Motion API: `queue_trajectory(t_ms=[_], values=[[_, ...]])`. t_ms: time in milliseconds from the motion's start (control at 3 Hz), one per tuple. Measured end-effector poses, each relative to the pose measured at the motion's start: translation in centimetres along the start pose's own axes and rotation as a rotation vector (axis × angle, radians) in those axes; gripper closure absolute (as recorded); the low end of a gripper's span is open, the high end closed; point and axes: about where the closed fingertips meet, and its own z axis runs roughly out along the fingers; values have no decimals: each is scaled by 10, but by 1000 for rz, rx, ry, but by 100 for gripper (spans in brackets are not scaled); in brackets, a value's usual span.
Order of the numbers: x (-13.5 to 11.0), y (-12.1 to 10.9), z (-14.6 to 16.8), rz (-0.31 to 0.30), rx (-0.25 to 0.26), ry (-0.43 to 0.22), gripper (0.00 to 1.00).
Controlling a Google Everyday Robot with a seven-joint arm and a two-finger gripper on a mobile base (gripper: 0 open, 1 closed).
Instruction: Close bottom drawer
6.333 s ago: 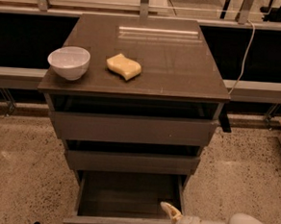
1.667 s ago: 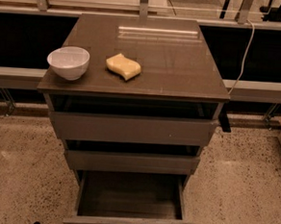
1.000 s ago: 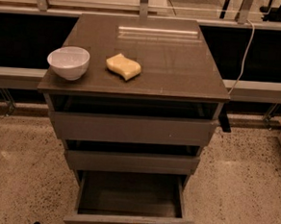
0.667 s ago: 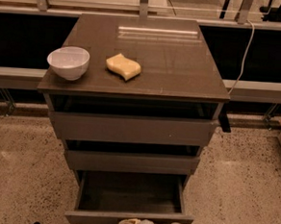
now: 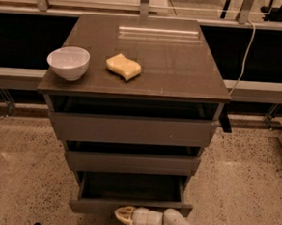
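The bottom drawer (image 5: 129,206) is the lowest of three dark grey-brown drawers in a small cabinet. It stands partly pulled out, and its empty box shows behind the flat front panel. My gripper (image 5: 123,215) is at the bottom of the camera view, its pale tip against the middle of that front panel. The white arm runs off to the lower right. The middle drawer (image 5: 132,162) and the top drawer (image 5: 132,128) also stand slightly out.
A white bowl (image 5: 68,62) and a yellow sponge (image 5: 123,66) sit on the cabinet top (image 5: 173,63). A speckled floor surrounds the cabinet. A low ledge and dark panels run behind it, with a cable (image 5: 244,54) hanging at the right.
The bottom drawer has slid inward; less of its box shows than before. My gripper has moved from the drawer's right side to the front panel and forward with it.
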Motion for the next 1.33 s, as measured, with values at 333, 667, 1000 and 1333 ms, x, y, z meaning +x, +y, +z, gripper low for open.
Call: queue_trajectory(t_ms=[333, 667, 1000, 1333], values=[[-1, -3, 1, 0, 0, -2, 100], [-7, -35, 10, 0, -6, -26, 100], [-10, -55, 17, 6, -10, -41, 100], [-15, -77, 23, 9, -12, -60, 100]])
